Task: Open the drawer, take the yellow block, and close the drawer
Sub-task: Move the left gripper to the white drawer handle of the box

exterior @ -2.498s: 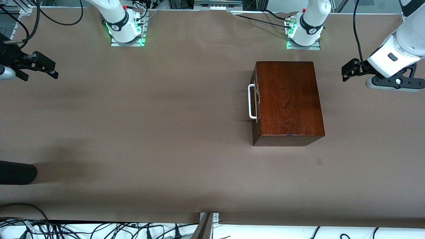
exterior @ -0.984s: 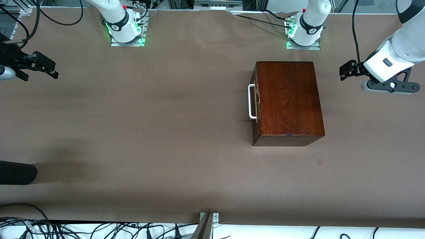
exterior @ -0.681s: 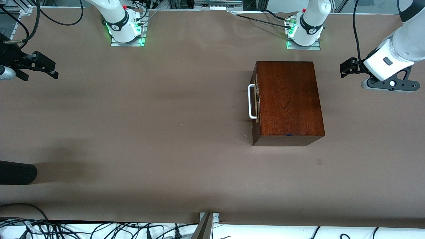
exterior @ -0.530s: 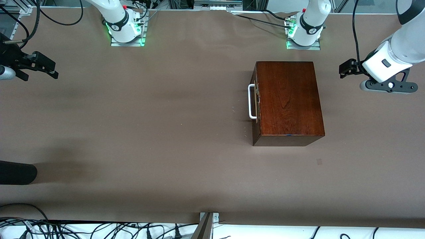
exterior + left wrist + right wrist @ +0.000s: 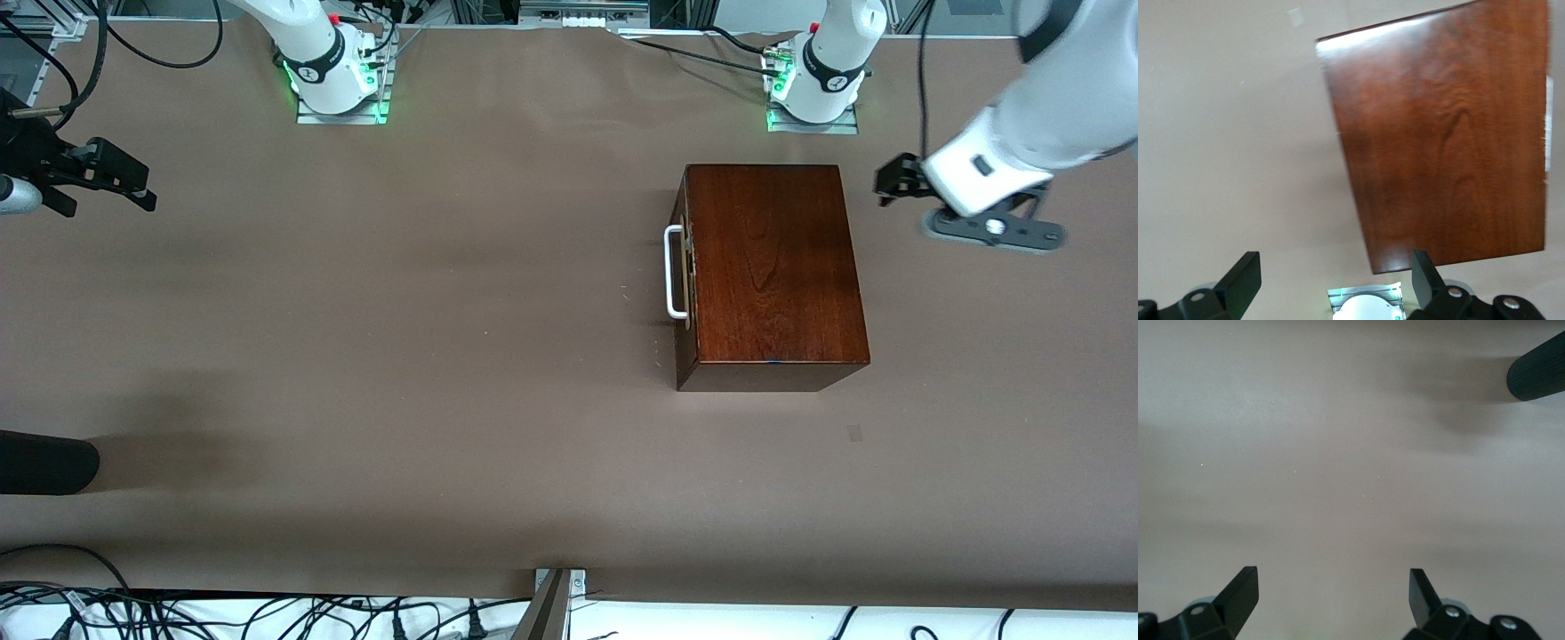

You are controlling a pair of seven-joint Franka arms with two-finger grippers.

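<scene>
The dark reddish-brown wooden box (image 5: pixel 769 267) stands on the table near the left arm's base. Its drawer (image 5: pixel 683 342) is shut, and the white loop handle (image 5: pixel 673 271) faces the right arm's end of the table. The yellow block is hidden. My left gripper (image 5: pixel 893 181) is open and empty in the air, beside the box's end toward the left arm's end of the table. The left wrist view shows the box top (image 5: pixel 1445 133) past the open gripper (image 5: pixel 1333 270). My right gripper (image 5: pixel 133 184) is open and empty and waits over the right arm's end of the table; its wrist view (image 5: pixel 1331 590) shows bare table.
A black cylinder (image 5: pixel 44 462) reaches in at the right arm's end, near the front camera; it also shows in the right wrist view (image 5: pixel 1538 368). The two arm bases (image 5: pixel 338 80) (image 5: pixel 813 84) stand along the table's edge farthest from the front camera. Brown table cover (image 5: pixel 400 311) lies in front of the drawer.
The left arm has swung toward the box, so its gripper is now close to the box's end. The right arm, the box and the drawer have not moved.
</scene>
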